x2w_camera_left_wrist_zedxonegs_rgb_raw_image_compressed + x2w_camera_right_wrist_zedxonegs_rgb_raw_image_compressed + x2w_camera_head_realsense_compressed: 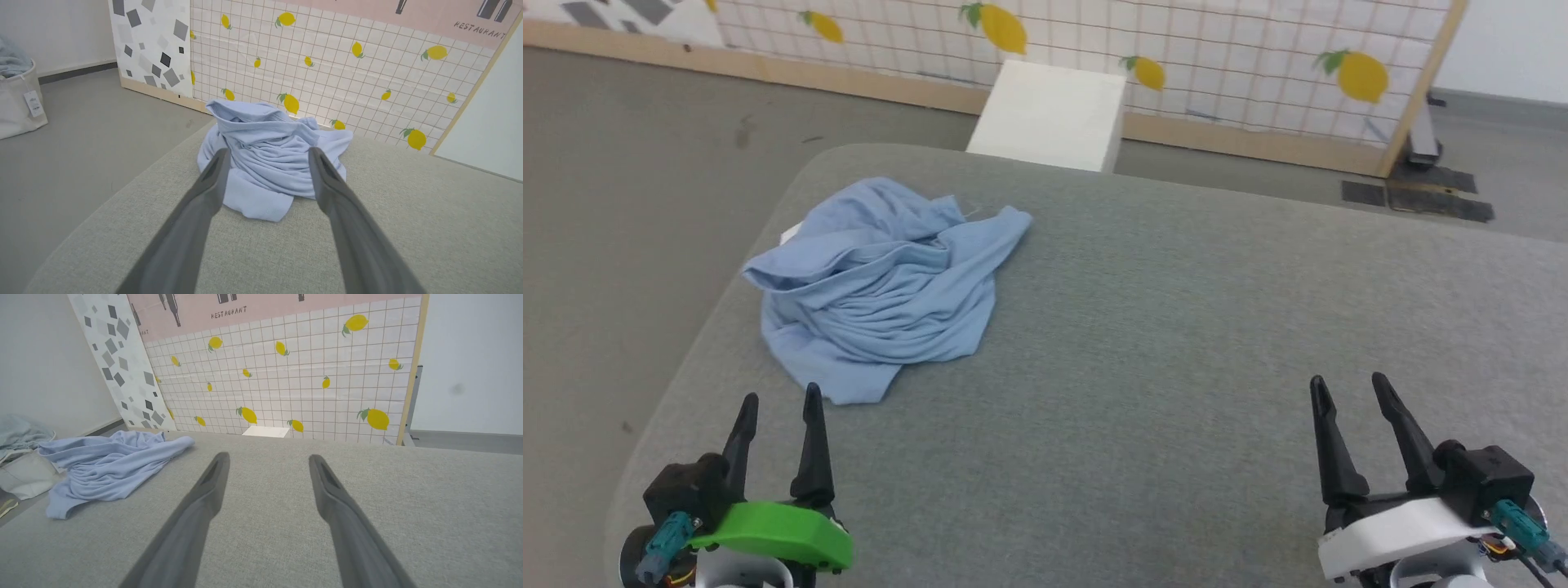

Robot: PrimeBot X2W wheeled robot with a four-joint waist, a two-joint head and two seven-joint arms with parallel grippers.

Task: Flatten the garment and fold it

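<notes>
When I looked, none of the job was done. The garment [882, 286] lay crumpled at ten o'clock on the grey padded table [1176, 343], near its far left corner, neither spread nor folded. My left gripper [780, 394] hovered at seven o'clock, fingers apart and empty, just short of the cloth. My right gripper [1347, 379], likewise spread and empty, sat at five o'clock, well apart from it. A white box [1049, 114] stood at twelve o'clock before the lemon-print screen [1258, 57]. I judged the reach unobstructed.

Head camera looks down on the cushion [1176, 327]; wrist cameras (set low) face the far wall [347, 61], sharing the shirt [882, 286].
</notes>
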